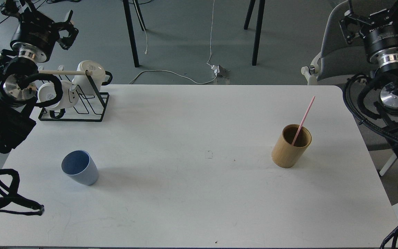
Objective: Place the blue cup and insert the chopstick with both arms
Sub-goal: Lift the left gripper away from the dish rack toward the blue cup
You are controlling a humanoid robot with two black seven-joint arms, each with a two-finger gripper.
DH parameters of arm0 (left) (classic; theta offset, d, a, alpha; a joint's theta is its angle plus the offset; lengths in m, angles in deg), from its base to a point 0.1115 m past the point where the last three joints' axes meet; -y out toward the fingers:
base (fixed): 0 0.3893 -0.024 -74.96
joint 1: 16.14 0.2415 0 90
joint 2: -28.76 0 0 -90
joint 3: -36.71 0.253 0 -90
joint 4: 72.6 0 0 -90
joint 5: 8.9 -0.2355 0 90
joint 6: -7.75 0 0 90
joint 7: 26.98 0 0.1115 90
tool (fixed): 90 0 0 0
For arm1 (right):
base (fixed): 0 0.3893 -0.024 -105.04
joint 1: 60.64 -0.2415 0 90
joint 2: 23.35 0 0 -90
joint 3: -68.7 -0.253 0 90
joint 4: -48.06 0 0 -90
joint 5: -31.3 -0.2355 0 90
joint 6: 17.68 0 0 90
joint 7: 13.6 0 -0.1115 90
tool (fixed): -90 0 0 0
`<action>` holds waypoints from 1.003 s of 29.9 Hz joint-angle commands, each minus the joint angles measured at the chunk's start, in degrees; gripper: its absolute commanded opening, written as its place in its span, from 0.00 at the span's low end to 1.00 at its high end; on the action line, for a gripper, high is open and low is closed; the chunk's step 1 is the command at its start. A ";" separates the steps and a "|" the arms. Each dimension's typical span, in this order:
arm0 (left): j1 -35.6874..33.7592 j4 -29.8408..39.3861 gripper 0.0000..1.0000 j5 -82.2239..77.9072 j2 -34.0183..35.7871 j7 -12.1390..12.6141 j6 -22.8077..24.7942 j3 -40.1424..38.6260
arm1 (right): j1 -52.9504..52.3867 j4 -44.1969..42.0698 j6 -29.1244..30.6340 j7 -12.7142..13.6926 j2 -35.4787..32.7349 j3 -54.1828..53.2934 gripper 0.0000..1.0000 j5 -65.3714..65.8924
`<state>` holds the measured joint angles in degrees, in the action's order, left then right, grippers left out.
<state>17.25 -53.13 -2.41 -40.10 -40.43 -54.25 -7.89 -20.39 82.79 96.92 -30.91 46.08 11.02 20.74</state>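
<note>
The blue cup (80, 168) stands upright on the white table (192, 193) at the front left, mouth up and nothing in it. The pink chopstick (304, 119) leans inside the tan bamboo cylinder (290, 147) on the right side of the table, its upper end pointing up and to the right. My left gripper (68, 29) hangs raised beyond the table's far left corner, above the mug rack, open and holding nothing. Off the far right edge, my right gripper (348, 24) is also raised, open and holding nothing. Both are far from the cup and the chopstick.
A black wire rack (78, 107) with white mugs (88, 74) and a pale wooden rod stands at the table's far left corner. Black chair legs (131, 34) and a white cable lie on the floor behind. A grey chair (337, 52) sits at the far right.
</note>
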 commanded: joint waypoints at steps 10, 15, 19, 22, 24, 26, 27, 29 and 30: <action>0.09 1.61 0.99 -0.60 0.13 0.44 0.00 1.09 | -0.08 0.42 0.01 -0.09 0.36 -0.07 0.99 0.01; 1.58 12.76 0.99 -4.01 6.44 -0.09 0.00 3.89 | 0.18 0.42 0.28 -0.27 -0.17 -0.07 0.99 0.01; 2.29 26.02 0.98 -13.32 12.42 -0.09 0.00 9.61 | 0.53 0.60 1.68 -0.36 -0.17 0.02 0.99 -0.08; 3.26 35.44 0.95 -26.92 17.34 -0.26 -0.93 14.18 | 0.53 0.51 3.40 -0.36 -0.17 0.02 0.99 -0.08; 3.26 40.79 0.94 -37.63 20.59 -0.87 -1.37 15.59 | 0.53 0.51 3.40 -0.36 -0.26 0.02 0.99 -0.08; 3.34 45.64 0.93 -47.84 24.02 -1.05 -1.90 15.68 | 0.53 0.51 3.40 -0.36 -0.26 -0.07 0.99 -0.08; 3.43 48.09 0.92 -52.67 25.95 -1.14 -1.99 15.69 | 0.53 0.51 3.40 -0.36 -0.35 -0.07 0.99 -0.08; 3.78 52.05 0.91 -60.85 29.81 -1.14 -2.07 15.77 | 0.53 0.42 3.40 -0.44 -0.43 -0.07 0.99 0.01; 4.22 53.73 0.91 -64.03 31.49 -1.14 -1.99 15.95 | 0.62 0.33 3.40 -0.44 -0.43 -0.07 0.99 0.01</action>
<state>20.74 -4.91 -55.30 -13.78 -41.53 -56.14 7.75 -19.86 83.30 100.31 -31.30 45.76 11.00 20.68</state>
